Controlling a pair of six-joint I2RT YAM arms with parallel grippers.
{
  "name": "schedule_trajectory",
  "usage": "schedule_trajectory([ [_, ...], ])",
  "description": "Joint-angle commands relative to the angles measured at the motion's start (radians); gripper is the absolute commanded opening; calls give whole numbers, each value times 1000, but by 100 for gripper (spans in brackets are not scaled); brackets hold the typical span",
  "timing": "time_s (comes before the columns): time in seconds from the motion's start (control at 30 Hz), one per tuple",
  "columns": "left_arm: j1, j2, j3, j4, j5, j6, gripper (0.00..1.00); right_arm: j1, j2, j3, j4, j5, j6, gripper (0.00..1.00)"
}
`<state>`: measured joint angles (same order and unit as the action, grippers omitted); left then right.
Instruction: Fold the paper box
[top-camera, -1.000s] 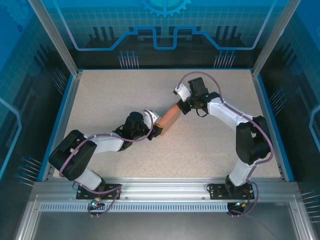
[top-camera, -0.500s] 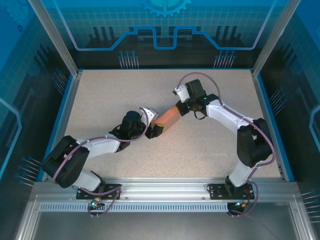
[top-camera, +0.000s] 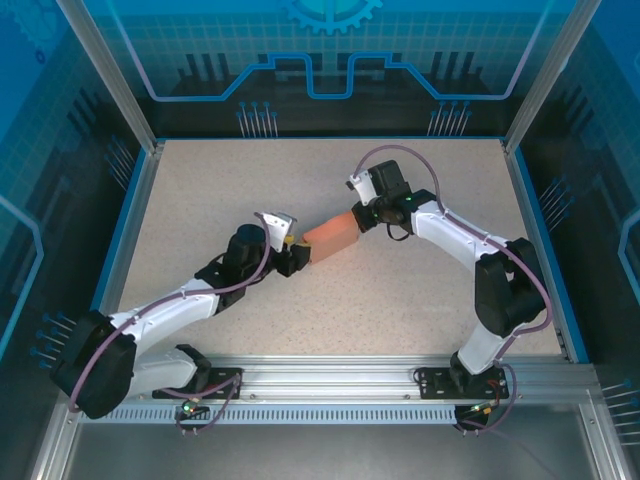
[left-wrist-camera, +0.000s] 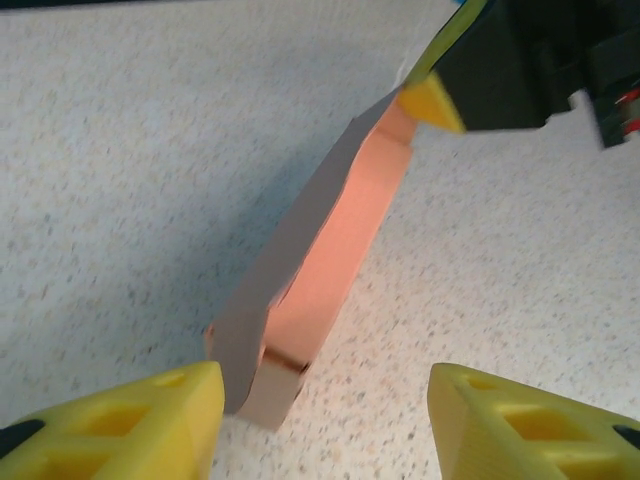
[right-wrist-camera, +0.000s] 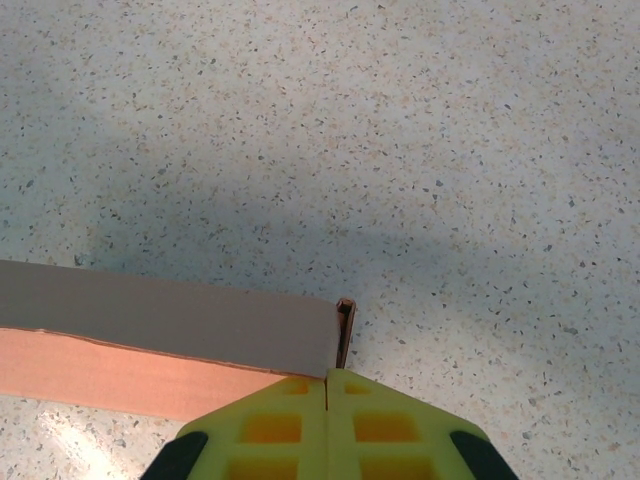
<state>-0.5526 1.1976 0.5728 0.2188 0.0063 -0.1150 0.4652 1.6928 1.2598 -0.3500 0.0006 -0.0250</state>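
We judge that we are partway through closing the paper box. It is held up in the air above mid-table, its far end pinched in the clenched right gripper, and its near end flap looks not yet tucked. The left gripper has its jaws parted and grasps nothing, with the box's near end lying between them, close by one finger and apart from the other. Next we need to centre those jaws on that end and press it shut without creasing the thin card.

left pincer has opened around paper box.
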Motion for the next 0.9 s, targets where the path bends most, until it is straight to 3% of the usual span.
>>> schedule_trajectory([
  [0.0, -2, 22, 66, -101, -52, 21, 50, 14, -15, -1, -7, 7, 16, 5],
  [0.37, 4, 153, 171, -145, -91, 72, 35, 15, -12, 0, -10, 8, 13, 5],
  [0.87, 9, 160, 191, -162, -83, 49, 11, 16, -16, -5, -10, 7, 17, 4],
])
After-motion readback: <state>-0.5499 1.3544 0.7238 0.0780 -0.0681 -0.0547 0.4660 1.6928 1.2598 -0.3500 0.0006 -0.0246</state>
